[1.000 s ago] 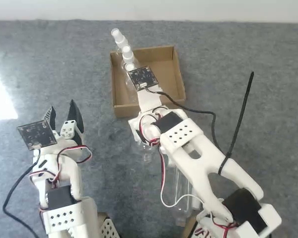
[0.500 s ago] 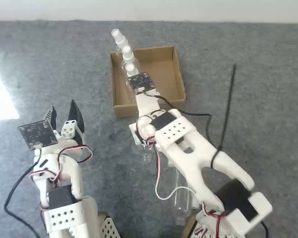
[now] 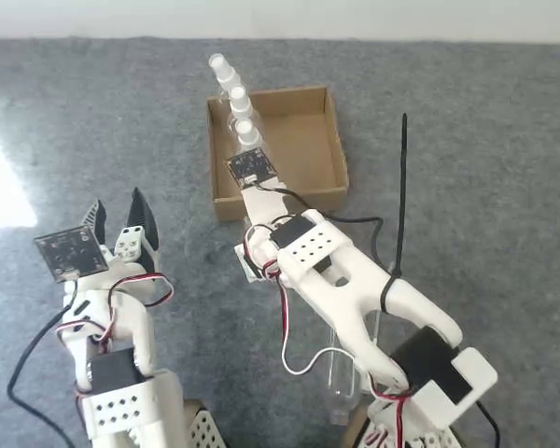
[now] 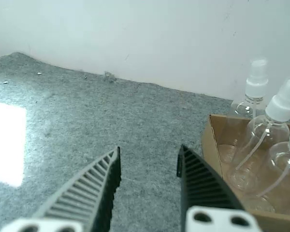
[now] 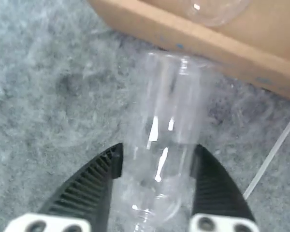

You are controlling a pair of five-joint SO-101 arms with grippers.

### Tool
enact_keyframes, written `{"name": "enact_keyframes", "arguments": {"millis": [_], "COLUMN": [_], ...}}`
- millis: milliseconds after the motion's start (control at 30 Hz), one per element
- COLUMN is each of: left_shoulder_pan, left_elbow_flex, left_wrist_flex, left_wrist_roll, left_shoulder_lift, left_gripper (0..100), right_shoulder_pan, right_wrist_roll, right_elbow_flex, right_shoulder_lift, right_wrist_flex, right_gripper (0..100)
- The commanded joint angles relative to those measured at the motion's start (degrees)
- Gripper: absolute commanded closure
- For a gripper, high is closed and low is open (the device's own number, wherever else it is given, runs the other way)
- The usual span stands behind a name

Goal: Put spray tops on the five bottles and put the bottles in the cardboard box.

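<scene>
Three clear plastic bottles (image 3: 235, 98) with white spray tops stand in the brown cardboard box (image 3: 336, 140). The right gripper (image 5: 154, 150) is closing around another clear bottle (image 5: 164, 106) just outside the box wall, its near end cut off. The left gripper (image 4: 150, 150) hangs spread over grey carpet (image 3: 75, 112).

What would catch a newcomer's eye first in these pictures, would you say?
Three spray bottles stand in a row along one side of the cardboard box, their white tops poking above its rim. The right end effector has a clear bottle between its fingers, just outside the box's near wall. The left end effector hangs open over the grey carpet.
</scene>
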Motion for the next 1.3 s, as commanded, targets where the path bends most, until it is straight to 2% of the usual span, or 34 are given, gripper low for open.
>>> {"name": "enact_keyframes", "arguments": {"millis": [0, 333, 1067, 1267], "left_shoulder_pan": [-0.3, -0.3, -0.3, -0.3], "left_elbow_flex": [-0.7, -0.7, -0.7, -0.3], "left_wrist_flex": [-1.8, -1.8, -1.8, -1.9], "left_wrist_roll": [-0.7, -0.7, -0.7, -0.7], "left_shoulder_lift": [0.4, 0.4, 0.4, 0.4], "left_gripper": [82, 82, 82, 82], "right_shoulder_pan": [-0.8, -0.8, 0.5, 5.8], "right_wrist_roll": [3.8, 4.6, 4.3, 3.1], "right_elbow_flex": [-3.6, -3.6, -3.6, -3.6], "right_shoulder_lift": [-0.9, -3.9, -20.3, -20.3], "right_wrist_flex": [-0.3, 3.1, 25.5, 27.3], "right_gripper": [92.0, 92.4, 92.1, 92.1]}}
